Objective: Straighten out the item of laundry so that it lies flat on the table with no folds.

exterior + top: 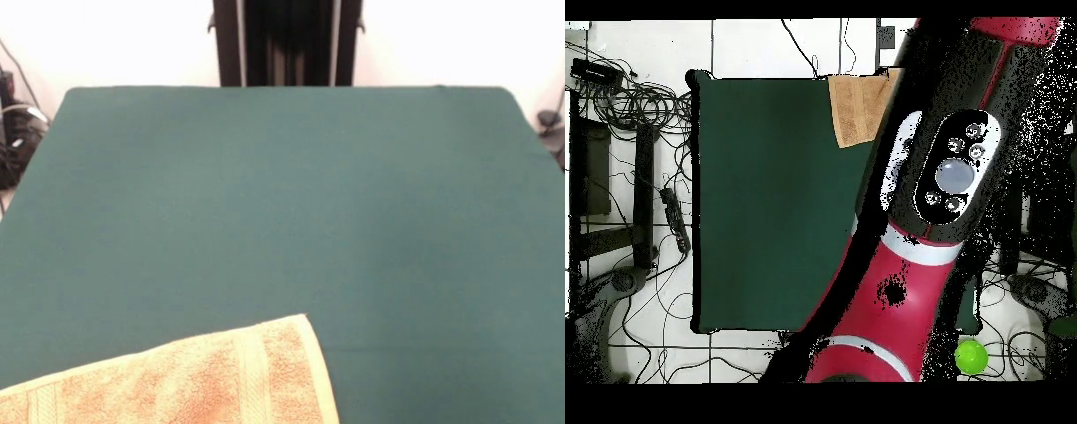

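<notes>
The orange-tan towel (pixel 190 380) lies at the table's near left corner in the front view, running off the picture's bottom edge. A woven border band runs near its right end, which lies flat. In the overhead view the towel (pixel 856 106) sits at the table's top edge, its right part hidden under the arm. The dark green table (pixel 291 203) is otherwise bare. The red and black arm (pixel 915 270) crosses the right of the overhead view, high above the table (pixel 765 200). Neither view shows the gripper.
The robot's black pedestal (pixel 287 42) stands at the table's far edge. Cables and black gear (pixel 625 170) lie on the floor beside the table. A green ball (pixel 969 356) lies on the floor near the robot's base.
</notes>
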Robot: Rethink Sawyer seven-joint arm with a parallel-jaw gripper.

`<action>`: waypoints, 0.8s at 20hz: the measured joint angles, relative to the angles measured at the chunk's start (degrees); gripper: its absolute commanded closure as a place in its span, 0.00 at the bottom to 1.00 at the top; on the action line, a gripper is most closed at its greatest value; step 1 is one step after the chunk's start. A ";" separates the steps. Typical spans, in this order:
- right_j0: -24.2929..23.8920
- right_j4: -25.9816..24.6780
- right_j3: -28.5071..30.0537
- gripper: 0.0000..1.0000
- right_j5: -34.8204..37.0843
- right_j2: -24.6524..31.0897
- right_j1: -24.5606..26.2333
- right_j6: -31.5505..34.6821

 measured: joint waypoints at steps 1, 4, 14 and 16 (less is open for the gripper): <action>-0.45 -1.82 -0.02 1.00 0.51 1.94 0.26 0.00; -1.57 -6.99 -0.04 1.00 1.89 7.09 0.87 0.00; -4.41 -19.36 -0.12 1.00 3.76 21.41 1.29 0.00; -5.10 -21.91 -0.14 1.00 3.77 24.76 1.40 0.00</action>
